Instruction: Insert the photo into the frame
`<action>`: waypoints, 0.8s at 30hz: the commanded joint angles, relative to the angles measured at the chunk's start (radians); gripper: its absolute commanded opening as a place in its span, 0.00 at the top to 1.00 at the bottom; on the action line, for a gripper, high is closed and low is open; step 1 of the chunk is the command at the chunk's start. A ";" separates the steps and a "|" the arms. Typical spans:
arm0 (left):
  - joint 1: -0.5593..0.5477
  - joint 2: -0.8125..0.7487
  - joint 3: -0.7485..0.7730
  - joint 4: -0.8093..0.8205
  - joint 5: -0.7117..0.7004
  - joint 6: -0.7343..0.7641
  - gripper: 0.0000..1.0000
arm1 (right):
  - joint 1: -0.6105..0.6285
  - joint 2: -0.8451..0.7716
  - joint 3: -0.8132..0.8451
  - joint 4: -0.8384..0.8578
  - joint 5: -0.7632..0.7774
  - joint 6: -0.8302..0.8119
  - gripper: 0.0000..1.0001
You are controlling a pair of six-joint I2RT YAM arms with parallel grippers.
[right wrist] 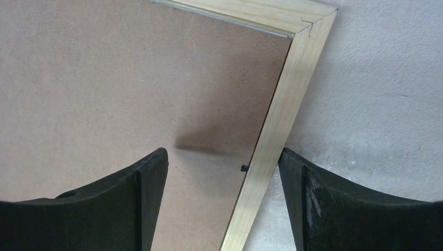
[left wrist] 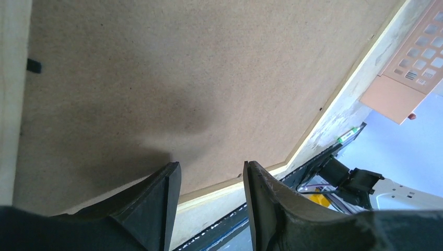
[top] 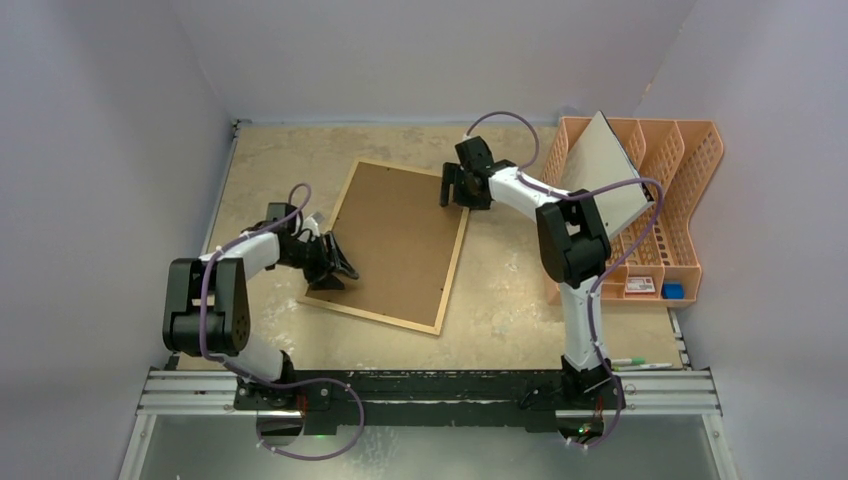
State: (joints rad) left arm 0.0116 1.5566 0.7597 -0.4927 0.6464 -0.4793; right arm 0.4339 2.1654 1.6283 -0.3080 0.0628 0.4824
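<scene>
Roughly centred on the worktop (top: 500, 290) lies the frame (top: 395, 240), fibreboard back up. Toward the left edge, the left fingers (left wrist: 156, 209) hover spread over its near corner. The right fingers (right wrist: 130, 204), also spread, straddle its far-corner rail. No photo shows. Likely best: grip opposite rails evenly, lift level.

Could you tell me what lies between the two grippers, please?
Only the bare brown fibreboard back of the light-wood rectangular frame, from the left gripper to the right gripper, in the top view.
</scene>
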 commanded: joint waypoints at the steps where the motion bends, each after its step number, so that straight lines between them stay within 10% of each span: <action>1: -0.004 -0.069 0.068 -0.045 -0.063 0.032 0.49 | 0.005 0.024 0.035 -0.068 0.101 -0.006 0.20; 15: 0.030 0.016 0.353 -0.074 -0.630 -0.042 0.18 | 0.016 -0.252 -0.035 -0.164 0.270 0.070 0.21; 24: 0.035 0.116 0.254 0.085 -0.374 -0.096 0.27 | 0.110 -0.238 0.026 -0.247 0.222 0.117 0.28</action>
State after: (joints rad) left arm 0.0463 1.6646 1.0325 -0.4744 0.1524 -0.5610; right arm 0.4850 1.9133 1.6176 -0.4900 0.3073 0.5655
